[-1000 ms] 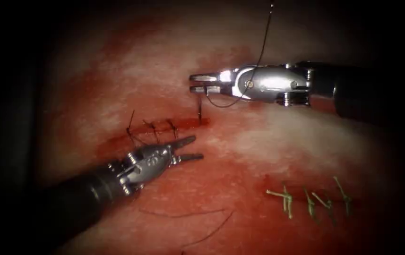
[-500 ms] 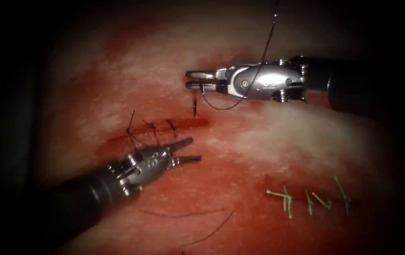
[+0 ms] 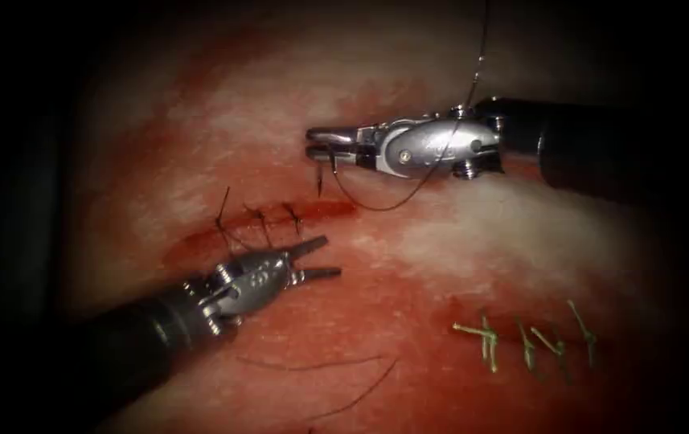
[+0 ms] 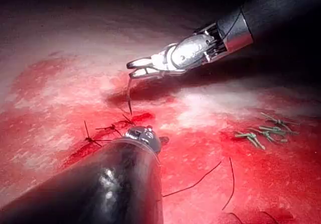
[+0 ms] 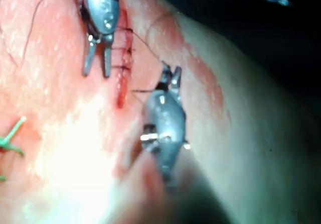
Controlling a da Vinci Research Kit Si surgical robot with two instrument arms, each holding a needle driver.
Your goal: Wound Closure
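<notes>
The cut [image 3: 324,210] runs across the tissue [image 3: 199,120], with three dark stitches [image 3: 260,217] on its left part and its right end unstitched. My right tool [image 3: 310,141] hovers above that right end, jaws shut on the curved needle [image 3: 319,178] near its thread end. The needle hangs tip down, free of the tissue. Its thread [image 3: 408,189] loops under the tool and rises out of view. Just below the cut my left tool [image 3: 330,255] is open and holds nothing. The left wrist view shows the right tool [image 4: 133,68] with the needle [image 4: 129,96]. The right wrist view shows both the right tool [image 5: 168,74] and the left tool [image 5: 98,69].
A second row of green stitches [image 3: 521,337] lies at the lower right of the tissue. Loose cut ends of thread [image 3: 320,366] lie on the red fluid below the left tool's shaft [image 3: 119,337]. The right tool's shaft [image 3: 601,149] spans the upper right.
The right tool has moved to the left, carrying the needle's tip toward the cut's stitched part; the thread loop followed. The left tool has barely moved.
</notes>
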